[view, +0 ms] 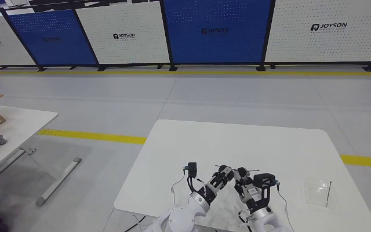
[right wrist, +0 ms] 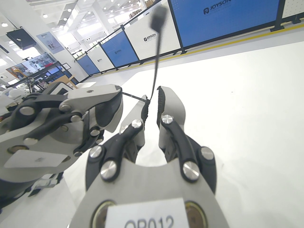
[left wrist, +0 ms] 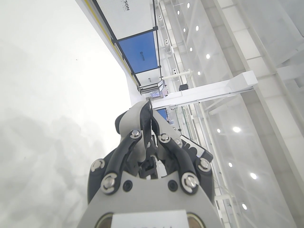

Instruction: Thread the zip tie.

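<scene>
A black zip tie [right wrist: 155,55] stands up over the white table [view: 243,142], its square head [right wrist: 158,16] on top. Its strap runs down to my right gripper [right wrist: 153,93], which is open; the strap lies against one pad [right wrist: 145,110] with a gap to the other. A thin stretch of the tie [right wrist: 133,96] runs sideways into my left gripper [right wrist: 117,91], which is shut on it. In the left wrist view a short black tip [left wrist: 149,100] pokes out past the shut left gripper [left wrist: 149,106]. From above, the left gripper [view: 224,172] and right gripper [view: 242,174] sit close together over about the middle of the table.
A clear plastic bag [view: 316,190] lies on the table's right side with another black zip tie [view: 329,194] beside it. The far half of the table is bare. A second white table [view: 23,124] stands off to the left across the floor.
</scene>
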Available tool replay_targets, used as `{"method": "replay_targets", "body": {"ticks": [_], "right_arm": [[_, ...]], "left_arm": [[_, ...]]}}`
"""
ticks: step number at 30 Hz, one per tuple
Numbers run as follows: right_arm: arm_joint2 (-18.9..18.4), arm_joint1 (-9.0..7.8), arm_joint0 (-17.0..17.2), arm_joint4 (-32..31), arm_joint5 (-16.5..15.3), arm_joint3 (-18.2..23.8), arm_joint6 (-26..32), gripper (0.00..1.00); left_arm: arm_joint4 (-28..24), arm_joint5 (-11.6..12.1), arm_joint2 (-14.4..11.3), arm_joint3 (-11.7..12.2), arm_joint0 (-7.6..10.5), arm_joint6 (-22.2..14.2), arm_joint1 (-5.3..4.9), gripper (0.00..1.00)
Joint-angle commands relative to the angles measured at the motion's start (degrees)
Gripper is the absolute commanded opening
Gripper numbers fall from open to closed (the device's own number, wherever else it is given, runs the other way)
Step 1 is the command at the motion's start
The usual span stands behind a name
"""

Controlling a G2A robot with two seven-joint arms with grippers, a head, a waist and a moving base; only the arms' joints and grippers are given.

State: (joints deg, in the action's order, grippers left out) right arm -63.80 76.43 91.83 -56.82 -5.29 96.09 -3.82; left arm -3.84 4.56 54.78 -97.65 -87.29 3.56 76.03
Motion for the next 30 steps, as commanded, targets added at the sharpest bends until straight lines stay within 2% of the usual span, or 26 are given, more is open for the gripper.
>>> {"method": "replay_targets", "body": {"ticks": [1,3,9,18,30], "right_arm": [[0.01,0.0,-0.01,-0.02,0.07,0.01,0.01,0.09],[0.01,0.01,0.0,0.02,0.16,0.01,-0.03,0.0],[0.02,0.03,-0.02,0.16,0.35,-0.06,0.01,0.0],[0.35,0.08,-0.29,0.06,0.23,-0.36,0.35,0.0],[0.44,0.02,-0.04,-0.59,0.17,-0.12,0.61,0.0]], "left_arm": [[0.0,-0.05,-0.01,0.02,0.03,0.01,0.01,0.0],[0.06,0.02,-0.01,0.03,0.03,0.02,0.02,0.0],[0.07,0.39,-0.02,-0.1,-0.06,0.06,0.04,0.0],[0.31,3.36,-0.11,-0.56,-0.6,-1.57,-0.11,0.0],[0.49,5.62,-0.19,-1.11,-1.29,-3.03,-0.3,0.0]]}}
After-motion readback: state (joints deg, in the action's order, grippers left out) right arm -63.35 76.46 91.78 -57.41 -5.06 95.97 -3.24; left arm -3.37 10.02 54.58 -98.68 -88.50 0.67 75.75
